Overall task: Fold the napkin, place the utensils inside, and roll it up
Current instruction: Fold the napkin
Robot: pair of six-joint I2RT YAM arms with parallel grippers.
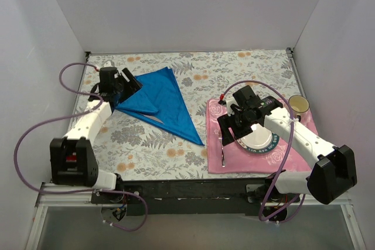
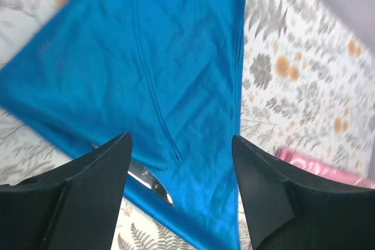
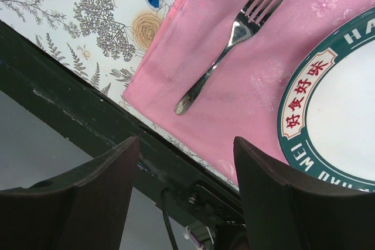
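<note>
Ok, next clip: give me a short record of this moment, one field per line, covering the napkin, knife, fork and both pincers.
napkin: blue, folded into a triangle, lying on the floral tablecloth
knife: blade tip shows from under a napkin flap; rest hidden
fork: on the pink placemat, left of the plate, apart from the napkin
left pincer: open, over the napkin, holding nothing
right pincer: open, over the placemat's near edge by the fork, holding nothing
cup: right of the plate, farther back
</note>
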